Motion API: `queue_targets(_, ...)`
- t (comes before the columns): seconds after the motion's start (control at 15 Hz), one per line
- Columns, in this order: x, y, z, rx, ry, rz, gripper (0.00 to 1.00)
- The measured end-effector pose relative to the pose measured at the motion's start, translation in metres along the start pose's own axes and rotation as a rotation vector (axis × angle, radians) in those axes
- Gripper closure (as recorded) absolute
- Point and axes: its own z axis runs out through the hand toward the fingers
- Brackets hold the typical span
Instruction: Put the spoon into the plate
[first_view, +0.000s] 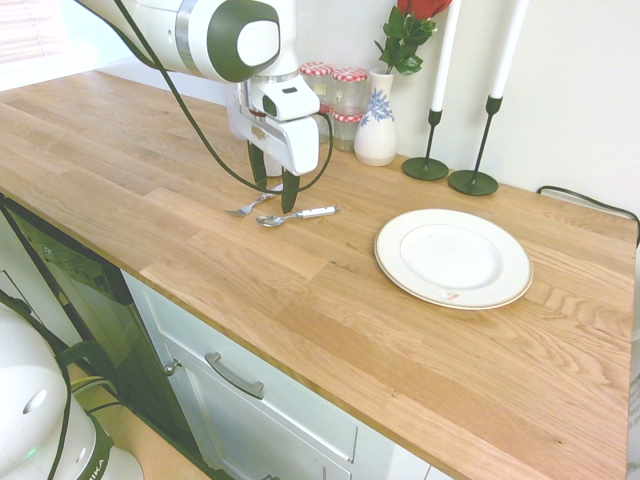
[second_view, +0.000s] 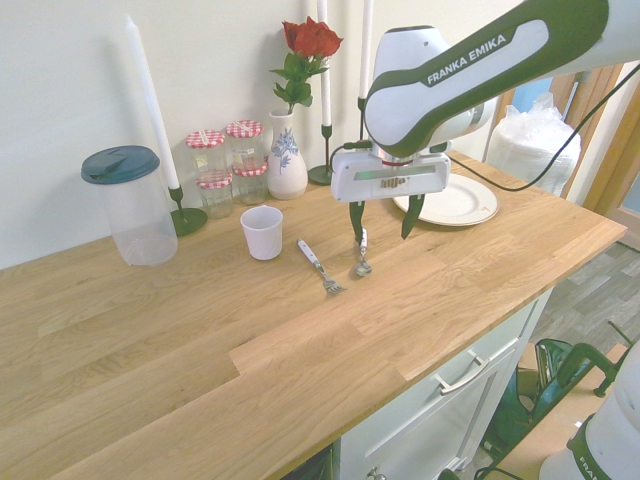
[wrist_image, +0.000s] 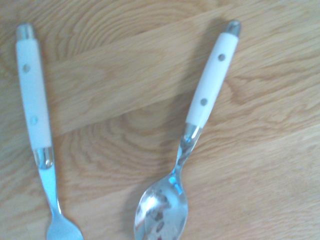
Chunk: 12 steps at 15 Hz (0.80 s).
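Second exterior view, gripper (second_view: 382, 222) pointing straight down, jaws spread wide, empty, above spoon (second_view: 362, 256)
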Motion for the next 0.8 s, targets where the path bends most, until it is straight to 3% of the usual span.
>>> queue_targets(0.53, 0.028, -0.024, 0.025, -0.03, -0.003, 0.204, 0.0)
queue_targets(0.8, 0.04, -0.03, 0.032, -0.021, 0.002, 0.25, 0.0)
